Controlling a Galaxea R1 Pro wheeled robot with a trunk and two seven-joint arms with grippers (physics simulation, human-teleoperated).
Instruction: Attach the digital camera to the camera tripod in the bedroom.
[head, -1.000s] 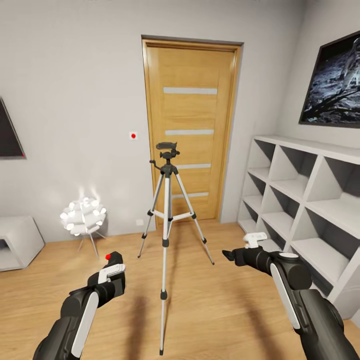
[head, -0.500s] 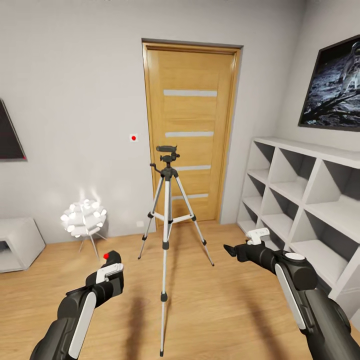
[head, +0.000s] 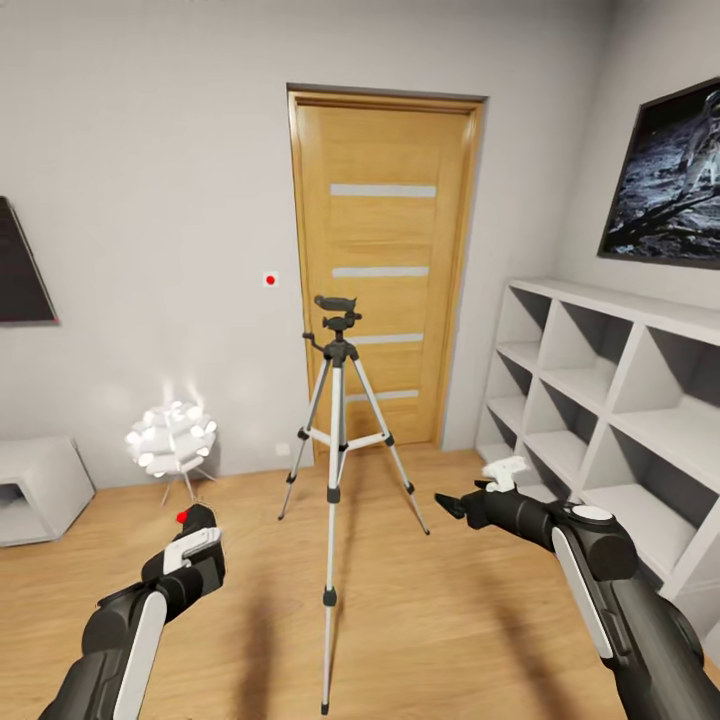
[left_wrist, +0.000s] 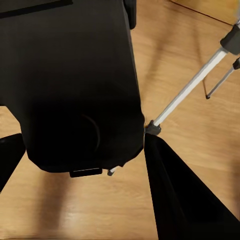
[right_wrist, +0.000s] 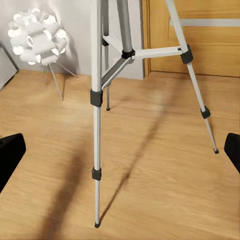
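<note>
Standing in front of the wooden door (head: 383, 270), the camera tripod (head: 338, 440) is the largest of the task's things, planted on the light wood floor (head: 450, 620) with its three silver legs splayed wide, presumably so it stays steady while something is fitted to its top. Its long axis runs straight up, and the black head (head: 337, 303) sits level at the top with nothing mounted on it; the side handle points toward the robot's left.

The white cube shelves (head: 610, 390) line the wall at the right, and a white ball-shaped floor lamp (head: 170, 440) glows near the wall at the left, well apart from the tripod.

The left gripper (left_wrist: 85, 155) is grasping the digital camera (left_wrist: 75, 80), a black box between its jaws in the left wrist view, held low and left of the tripod. It appears to be carried body-first with a round bump facing the wrist camera; which way its lens points I cannot tell.

The right gripper (right_wrist: 120, 150) has its jaws spread wide and empty, aimed at the tripod's legs, probably ready to brace the tripod.
</note>
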